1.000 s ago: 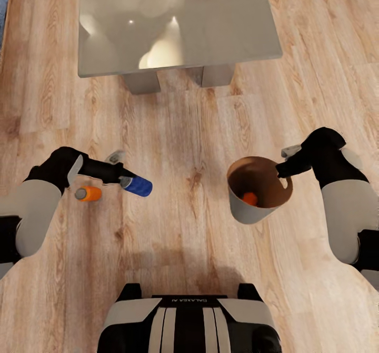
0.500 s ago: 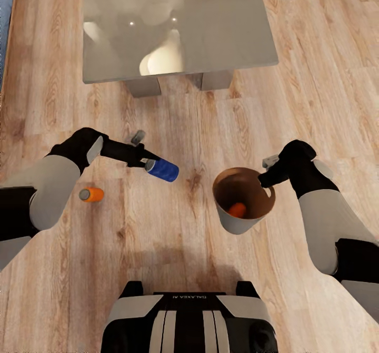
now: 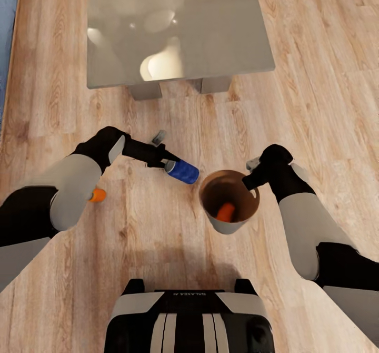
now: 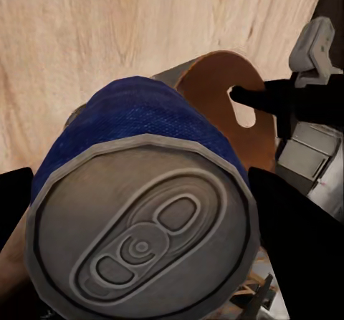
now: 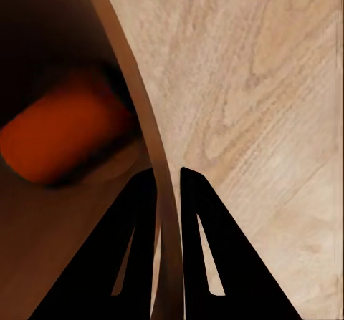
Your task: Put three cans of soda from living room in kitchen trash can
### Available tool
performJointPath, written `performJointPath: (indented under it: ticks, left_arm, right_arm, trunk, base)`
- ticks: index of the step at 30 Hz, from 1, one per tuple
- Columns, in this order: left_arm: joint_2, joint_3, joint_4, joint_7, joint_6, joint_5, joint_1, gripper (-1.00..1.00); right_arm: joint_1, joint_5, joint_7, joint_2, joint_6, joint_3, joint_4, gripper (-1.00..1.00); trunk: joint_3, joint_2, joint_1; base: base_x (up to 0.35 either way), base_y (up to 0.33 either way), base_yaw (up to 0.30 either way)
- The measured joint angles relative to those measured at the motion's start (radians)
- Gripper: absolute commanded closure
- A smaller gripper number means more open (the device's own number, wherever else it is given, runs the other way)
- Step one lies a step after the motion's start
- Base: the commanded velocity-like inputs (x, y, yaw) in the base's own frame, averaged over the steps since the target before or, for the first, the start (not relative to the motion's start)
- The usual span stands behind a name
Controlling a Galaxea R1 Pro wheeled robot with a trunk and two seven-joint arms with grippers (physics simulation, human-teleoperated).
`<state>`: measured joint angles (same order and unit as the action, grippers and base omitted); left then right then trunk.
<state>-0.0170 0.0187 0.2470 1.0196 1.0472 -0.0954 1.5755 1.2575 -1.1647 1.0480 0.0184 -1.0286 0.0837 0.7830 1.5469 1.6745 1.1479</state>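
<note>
My left gripper (image 3: 171,164) is shut on a dark blue can of soda (image 3: 182,172), held on its side above the floor, just left of the trash can's rim. Its grey top (image 4: 143,227) faces the left wrist camera, with the trash can (image 4: 222,102) just past it. My right gripper (image 3: 251,178) is shut on the rim of the pale grey, brown-lined trash can (image 3: 229,225), lifted off the floor. One orange can (image 3: 226,212) lies inside it, seen also as the orange can (image 5: 64,134) past the pinched wall (image 5: 166,212). Another orange can (image 3: 97,195) lies on the floor, partly behind my left forearm.
A low glass-topped coffee table (image 3: 179,26) stands ahead on two blocky legs. Light wood floor (image 3: 173,247) spreads all around. A strip of blue sofa (image 3: 6,37) runs along the far left edge. My base (image 3: 187,321) is at the bottom.
Both arms have moved inward: the left gripper carried the blue can rightward up to the trash can's rim, and the right gripper brought the trash can leftward toward it. The camera view has shifted a little.
</note>
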Motion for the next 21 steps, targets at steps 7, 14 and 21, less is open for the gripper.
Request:
performJointPath:
  ticks: [7,14,21]
  left_arm:
    - [-0.062,0.001,0.037,-0.003,0.0,0.005,0.0,1.0]
    - [-0.096,-0.001,0.108,-0.014,-0.001,-0.004,-0.002,1.0]
    - [-0.102,-0.002,0.115,-0.094,0.0,0.007,-0.006,1.0]
  right_arm:
    - [0.0,0.008,-0.046,0.055,-0.008,-0.001,0.0,1.0]
    - [0.0,0.009,-0.052,0.08,-0.009,-0.003,0.001,1.0]
    - [0.0,-0.001,-0.057,0.091,-0.006,-0.004,0.014,1.0]
  trunk:
    - [-0.006,-0.014,-0.008]
    - [-0.006,-0.014,-0.008]
    - [-0.006,-0.014,-0.008]
  base:
    - [0.0,0.0,0.0]
    - [0.0,0.0,0.0]
    - [0.0,0.0,0.0]
